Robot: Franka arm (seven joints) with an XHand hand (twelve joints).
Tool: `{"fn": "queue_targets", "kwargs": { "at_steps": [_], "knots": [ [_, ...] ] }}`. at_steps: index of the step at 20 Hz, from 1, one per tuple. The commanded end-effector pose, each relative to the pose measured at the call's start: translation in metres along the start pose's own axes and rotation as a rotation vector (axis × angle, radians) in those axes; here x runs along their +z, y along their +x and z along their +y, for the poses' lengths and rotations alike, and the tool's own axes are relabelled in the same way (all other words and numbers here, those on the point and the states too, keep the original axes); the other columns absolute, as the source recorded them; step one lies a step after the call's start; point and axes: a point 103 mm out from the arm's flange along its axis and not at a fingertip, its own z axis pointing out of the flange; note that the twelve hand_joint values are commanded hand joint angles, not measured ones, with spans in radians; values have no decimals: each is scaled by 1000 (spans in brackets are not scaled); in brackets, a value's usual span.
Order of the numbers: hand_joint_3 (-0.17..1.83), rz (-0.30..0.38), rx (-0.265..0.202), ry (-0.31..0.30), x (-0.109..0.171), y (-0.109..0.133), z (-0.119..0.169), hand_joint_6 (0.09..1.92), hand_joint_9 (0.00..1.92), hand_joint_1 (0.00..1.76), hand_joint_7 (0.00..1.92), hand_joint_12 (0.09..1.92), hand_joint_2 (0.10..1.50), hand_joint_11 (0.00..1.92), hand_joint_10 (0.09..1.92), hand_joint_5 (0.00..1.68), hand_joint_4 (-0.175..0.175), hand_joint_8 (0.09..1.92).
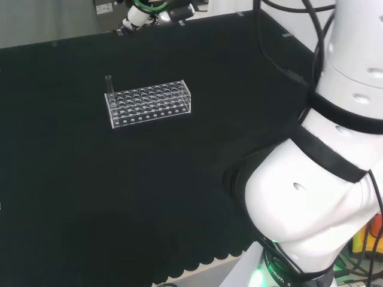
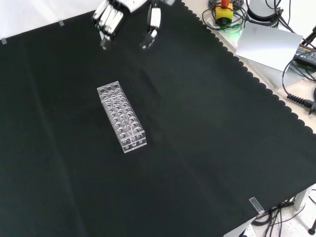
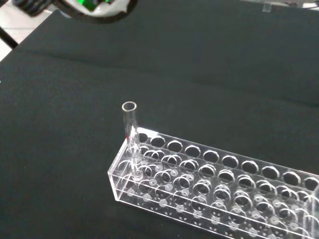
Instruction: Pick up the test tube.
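Note:
A clear test tube stands upright in a corner hole of a clear plastic rack, at the rack's left end in the head view. In the wrist view the test tube rises well above the rack, whose other holes look empty. In the front view the rack lies mid-cloth, and the hand hangs above the cloth beyond the rack's far end. Its fingers and thumb are spread and relaxed, holding nothing. The hand is apart from rack and tube.
The arm's white links fill the right of the head view. The hand with its green ring hangs near the cloth's far edge. In the front view, a yellow button box, papers and cables lie beyond the cloth's scalloped edge.

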Motion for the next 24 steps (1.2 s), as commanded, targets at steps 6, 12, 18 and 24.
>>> {"fn": "queue_targets", "kwargs": {
  "at_steps": [6,12,18,24],
  "knots": [
    [550,-64,-90,142,49,27,62,169,515,852,618,1502,686,255,848,523,-116,856],
    [562,-67,-96,197,69,34,85,217,537,856,639,1499,681,257,825,518,-123,841],
    [577,-65,-103,241,91,36,97,353,581,861,689,1498,677,257,804,498,-140,831],
    [589,-84,-114,279,114,36,109,561,638,865,740,1495,674,264,790,500,-143,830]
  ]
}}
